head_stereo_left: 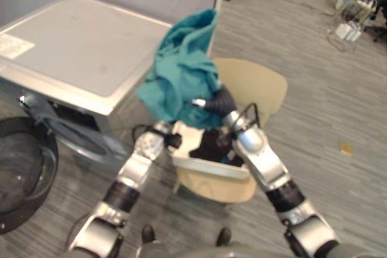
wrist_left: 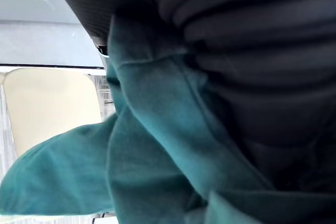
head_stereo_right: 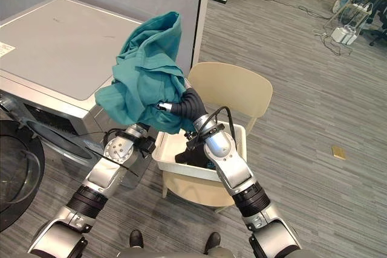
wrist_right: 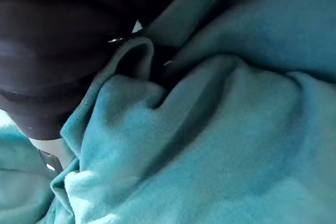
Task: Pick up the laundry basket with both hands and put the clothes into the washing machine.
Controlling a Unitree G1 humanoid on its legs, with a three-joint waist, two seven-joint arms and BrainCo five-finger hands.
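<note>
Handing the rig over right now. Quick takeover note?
Left hand: buried under the teal garment, state unreadable.
Right hand: pushed into the same garment, state unreadable.
The garment is held up above the white basket, which sits on the beige chair with dark clothes inside.
Washing machine is to the left, door open.
Done: one garment raised. Left: load it, then the rest of the basket's clothes.

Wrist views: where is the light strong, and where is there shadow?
Left wrist view: the left hand is in deep shade beside the teal cloth; the chair behind is brightly lit. Right wrist view: the right hand is dark; the cloth has light ridges and a shadowed fold.
</note>
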